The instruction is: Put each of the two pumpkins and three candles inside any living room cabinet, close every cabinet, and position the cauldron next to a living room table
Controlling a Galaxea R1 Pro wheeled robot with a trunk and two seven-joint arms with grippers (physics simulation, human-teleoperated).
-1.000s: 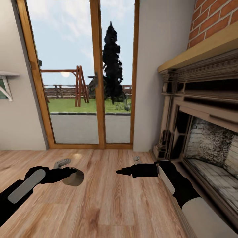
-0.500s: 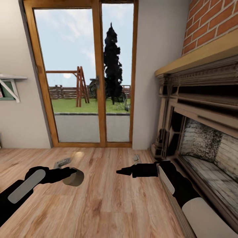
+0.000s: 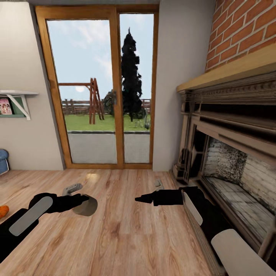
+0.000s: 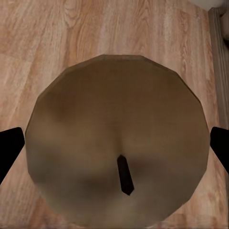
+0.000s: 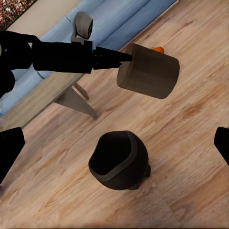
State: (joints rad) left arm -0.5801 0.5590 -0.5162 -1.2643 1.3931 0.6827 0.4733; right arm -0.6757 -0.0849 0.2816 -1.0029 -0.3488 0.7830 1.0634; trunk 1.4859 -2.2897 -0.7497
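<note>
The robot's left gripper (image 3: 82, 201) carried 1 tan candle (image 3: 86, 207) above the wooden floor (image 3: 126, 237), jaws pinching its round sides. In the left wrist view the candle's wick (image 4: 125, 174) end faced back toward the wrist, so its long axis seemed to run along the fingers (image 4: 9, 153). The right gripper (image 3: 140, 199) hung empty beside it, jaws spread wide. It faced a glass door (image 3: 103, 88), with a fireplace (image 3: 230, 165) at its right. In the right wrist view the black cauldron (image 5: 119, 160) sat on the floor under that arm, near a slanted leg of the bench (image 5: 43, 95), by a blue sofa (image 5: 119, 19). 1 pumpkin (image 5: 158, 49) lay beyond the candle, on the left arm's side, so that arm seemed the nearer once the candle was stowed in a cabinet.
</note>
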